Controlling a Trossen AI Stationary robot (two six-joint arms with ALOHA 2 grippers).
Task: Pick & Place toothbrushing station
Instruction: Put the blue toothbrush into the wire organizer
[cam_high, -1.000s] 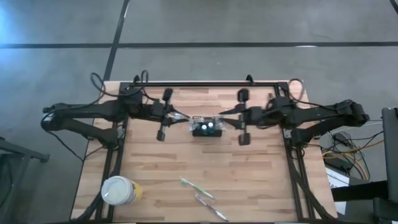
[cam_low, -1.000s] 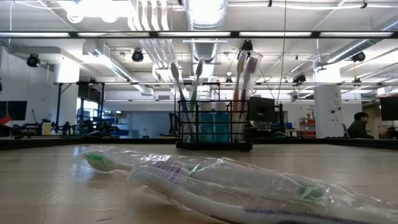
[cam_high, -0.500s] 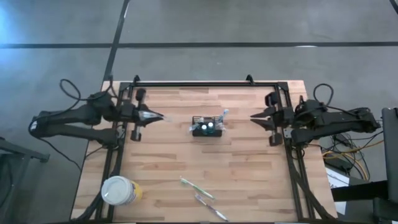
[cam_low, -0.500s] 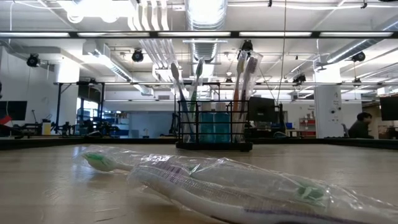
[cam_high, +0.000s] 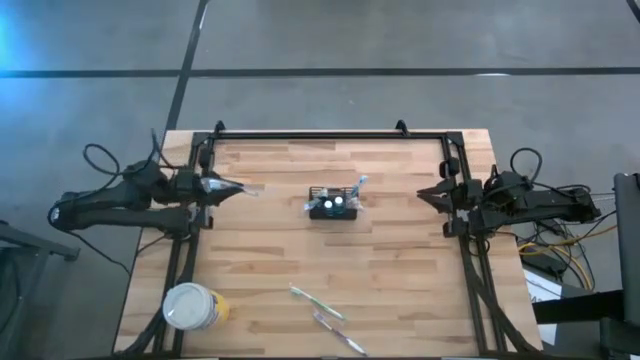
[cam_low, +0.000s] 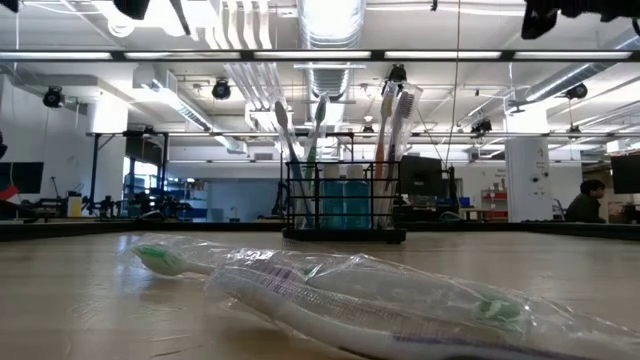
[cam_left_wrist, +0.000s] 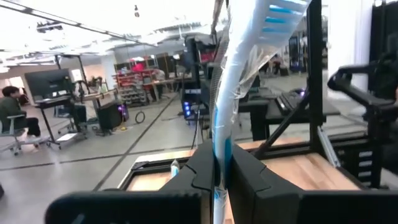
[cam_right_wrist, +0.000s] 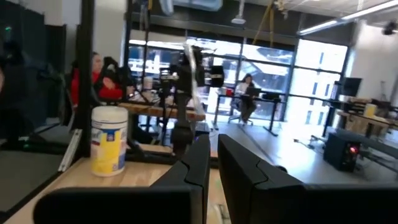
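Just one toothbrushing station (cam_high: 334, 205), about seven wrapped toothbrushes (cam_high: 328, 318).

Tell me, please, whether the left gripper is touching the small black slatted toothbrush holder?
Apart. In the high view the left gripper sits at the table's left edge, with bare wood between it and the black slatted holder mid-table.

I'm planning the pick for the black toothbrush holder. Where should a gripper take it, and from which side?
Grip the toothbrushing station across its short slatted walls, low on the frame, coming in from the side. It stands upright mid-table, and the toothbrushes sticking out of its top would probably block a descent from above.
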